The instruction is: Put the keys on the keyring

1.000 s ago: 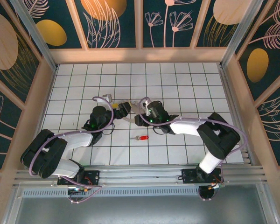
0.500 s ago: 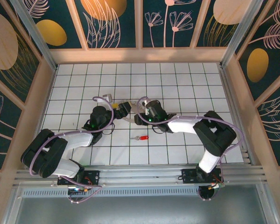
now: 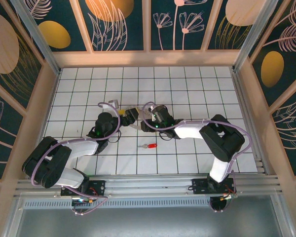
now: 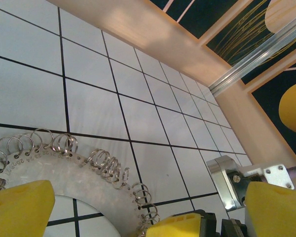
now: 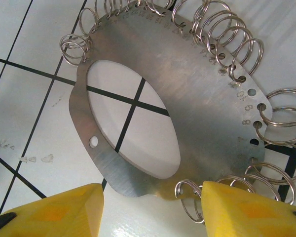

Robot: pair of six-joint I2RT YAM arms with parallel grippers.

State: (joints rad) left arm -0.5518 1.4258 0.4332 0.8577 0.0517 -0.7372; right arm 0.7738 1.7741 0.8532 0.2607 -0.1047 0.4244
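Note:
The key (image 3: 149,146), red-headed with a short silver blade, lies alone on the white tiles in front of both grippers. The keyring (image 5: 197,98) is a flat silver plate with a large oval hole and several small split rings along its rim; it lies flat on the tiles (image 3: 137,125). My right gripper (image 5: 150,210) is open at the plate's near edge, and its right finger (image 5: 251,207) touches the split rings there. My left gripper (image 4: 148,212) is wide open on the opposite side, with the plate's ringed rim (image 4: 103,170) low between its fingers.
The two grippers (image 3: 130,115) (image 3: 146,123) face each other closely over the keyring at mid-table. A yellow finger and a metal bracket (image 4: 227,185) of the right arm sit just ahead of my left fingers. Wooden walls (image 3: 148,58) ring the tiled floor.
The right arm's elbow has swung left and its gripper has edged slightly toward the left gripper. The left arm, the key and the keyring have stayed put.

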